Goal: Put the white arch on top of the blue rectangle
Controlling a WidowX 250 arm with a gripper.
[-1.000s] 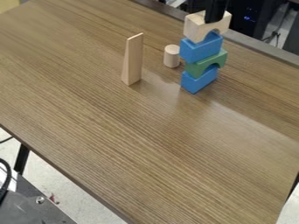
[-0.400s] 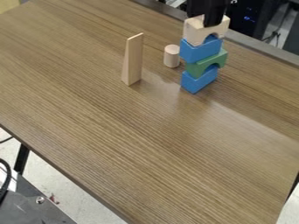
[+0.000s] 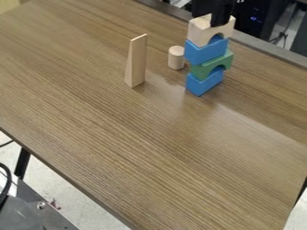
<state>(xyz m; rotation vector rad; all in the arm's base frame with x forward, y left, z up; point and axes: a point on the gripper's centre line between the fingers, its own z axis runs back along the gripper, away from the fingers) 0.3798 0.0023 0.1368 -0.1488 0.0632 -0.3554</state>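
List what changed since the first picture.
The white arch has moved slightly down and left in the view, over the upper blue block; the gripper came down with it. The green arch, lower blue block, cylinder and tall wedge stayed put.

At one o'clock in my camera view, my gripper looks black all over, with a broad, blocky upper part and a slim, straight-sided lower part; I can't make out finer surface detail.

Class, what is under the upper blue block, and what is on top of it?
Under it: the green arch, then the lower blue block. On top: the white arch. The faces where they meet are covered.
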